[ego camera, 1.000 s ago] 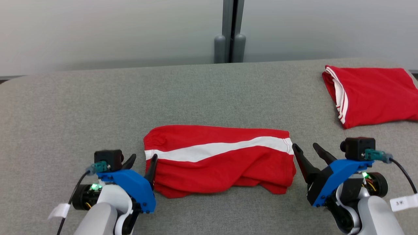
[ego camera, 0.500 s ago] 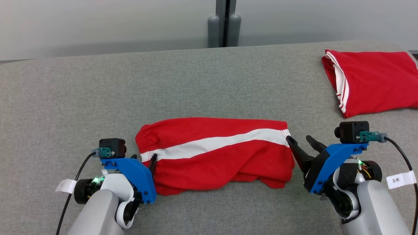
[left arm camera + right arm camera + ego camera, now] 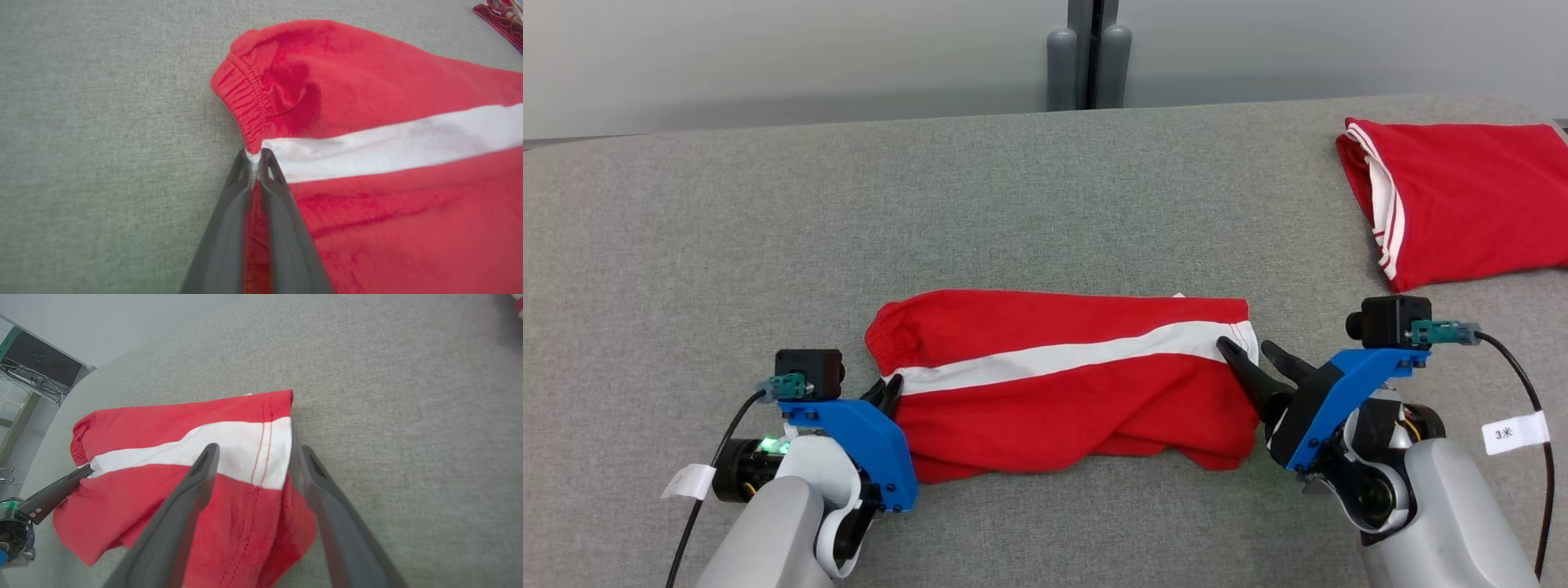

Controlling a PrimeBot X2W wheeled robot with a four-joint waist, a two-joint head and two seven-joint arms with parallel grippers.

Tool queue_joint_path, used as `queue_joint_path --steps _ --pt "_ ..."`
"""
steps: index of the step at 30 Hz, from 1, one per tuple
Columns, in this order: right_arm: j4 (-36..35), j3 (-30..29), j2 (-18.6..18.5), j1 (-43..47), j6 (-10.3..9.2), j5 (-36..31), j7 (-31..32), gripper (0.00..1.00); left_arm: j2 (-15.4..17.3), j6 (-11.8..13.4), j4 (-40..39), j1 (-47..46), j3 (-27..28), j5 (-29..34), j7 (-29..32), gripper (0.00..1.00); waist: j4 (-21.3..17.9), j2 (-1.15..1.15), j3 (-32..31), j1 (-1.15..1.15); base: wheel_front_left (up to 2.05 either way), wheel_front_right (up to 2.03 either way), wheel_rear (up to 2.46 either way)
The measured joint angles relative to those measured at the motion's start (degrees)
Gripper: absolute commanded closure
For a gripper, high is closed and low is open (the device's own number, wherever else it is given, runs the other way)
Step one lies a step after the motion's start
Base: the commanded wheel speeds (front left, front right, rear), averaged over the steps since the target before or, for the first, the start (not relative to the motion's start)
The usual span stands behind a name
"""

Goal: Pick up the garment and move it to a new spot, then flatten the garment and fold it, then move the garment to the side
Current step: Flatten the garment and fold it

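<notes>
Left gripper (image 3: 888, 392) pinches the waistband at the 9 o'clock end of the red garment (image 3: 1062, 384), jaws closed on the cloth. Right gripper (image 3: 1244, 345) gapes wide, straddling the 3 o'clock hem. The garment lies folded on the grey table (image 3: 768, 245); a second red garment (image 3: 1462, 196) rests at 2 o'clock, well apart.

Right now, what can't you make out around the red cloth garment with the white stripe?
- Head view: lower layers of the red cloth garment with the white stripe, under its top layer.
- Head view: second folded red garment, cut by the right edge.
- Left wrist view: cloth depth inside the shut left gripper, blurred lower down.
- Right wrist view: whether the open right gripper touches the cloth; its fingers hide contact.
</notes>
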Motion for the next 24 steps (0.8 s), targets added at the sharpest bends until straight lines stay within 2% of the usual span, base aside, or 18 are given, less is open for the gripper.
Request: queue_joint_path --steps 14,24 --pt "6.8 5.5 0.0 -6.3 0.00 1.9 -2.9 0.00 0.3 -0.6 0.7 -0.8 -0.3 -0.6 -1.4 1.00 0.0 -0.01 0.6 0.00 0.00 0.00 0.00" --pt "4.2 8.0 0.0 -3.9 0.00 3.1 -2.2 0.00 1.1 -0.6 0.2 -0.8 -0.3 -1.6 -1.4 1.00 -0.3 -0.01 0.3 0.00 0.00 0.00 0.00"
